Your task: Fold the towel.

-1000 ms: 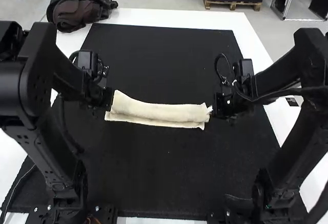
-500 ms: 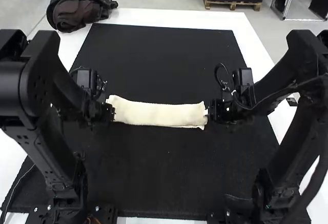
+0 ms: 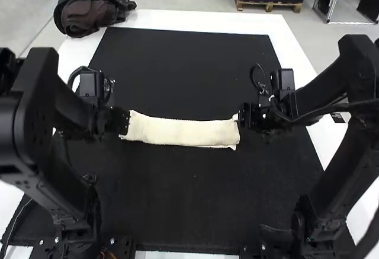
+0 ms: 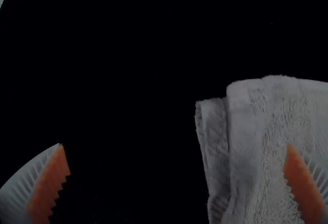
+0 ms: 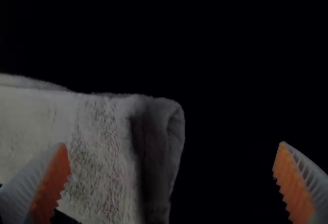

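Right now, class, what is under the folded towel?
The towel lies as a narrow strip on a black mat, which shows in front of and beyond it. The part directly beneath is covered, so it cannot be seen.

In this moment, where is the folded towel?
In the high view, the folded towel lies on the black mat, between the left gripper and the right gripper.
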Action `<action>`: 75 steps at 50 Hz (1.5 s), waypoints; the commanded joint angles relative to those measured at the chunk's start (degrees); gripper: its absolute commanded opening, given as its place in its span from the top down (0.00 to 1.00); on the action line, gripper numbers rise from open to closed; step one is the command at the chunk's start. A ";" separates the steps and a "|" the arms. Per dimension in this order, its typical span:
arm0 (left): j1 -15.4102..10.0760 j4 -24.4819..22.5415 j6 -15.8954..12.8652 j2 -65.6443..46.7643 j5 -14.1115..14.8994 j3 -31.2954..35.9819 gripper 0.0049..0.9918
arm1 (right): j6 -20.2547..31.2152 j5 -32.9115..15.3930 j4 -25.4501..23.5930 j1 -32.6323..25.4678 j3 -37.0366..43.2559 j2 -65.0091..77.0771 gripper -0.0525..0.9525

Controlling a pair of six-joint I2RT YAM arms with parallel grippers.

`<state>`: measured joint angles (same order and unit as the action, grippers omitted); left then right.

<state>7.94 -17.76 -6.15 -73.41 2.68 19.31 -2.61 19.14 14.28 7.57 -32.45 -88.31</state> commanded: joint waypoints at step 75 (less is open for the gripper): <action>4.89 11.08 2.90 8.54 2.95 6.88 0.02 | -2.13 2.13 5.58 5.08 -2.27 -16.89 0.97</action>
<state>11.70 -6.72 -3.73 -66.67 4.71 23.86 -4.84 19.62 20.78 14.74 -35.51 -103.28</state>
